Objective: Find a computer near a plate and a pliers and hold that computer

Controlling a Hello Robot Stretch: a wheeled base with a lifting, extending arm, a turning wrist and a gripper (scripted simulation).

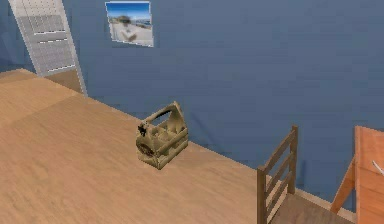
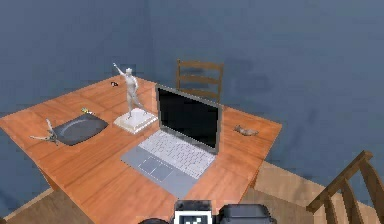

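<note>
So the open grey laptop computer with the dark screen [image 2: 180, 135] is sitting mid-counter on the orange-brown wooden counter [image 2: 100, 165], with its near corner coming close to the counter's near edge. Just left of it a white figure statue on a square base [image 2: 133, 105] is standing. Farther left a dark flat plate [image 2: 80, 129] is lying with a pale pliers-like thing [image 2: 48, 131] just beside it. A wooden slat-back chair [image 2: 200, 78] is crowding the far edge.

In the forward view, bare wood floor [image 1: 70, 150] is running left toward a white door [image 1: 50, 40], and a wooden open crate [image 1: 163, 137] is sitting by the blue wall [image 1: 260, 70].

The gripper [image 2: 160, 219] is peeking in at the bottom edge beside a white square with black marks [image 2: 192, 211]. Can't tell how its fingers are set or whether it's holding anything.
</note>
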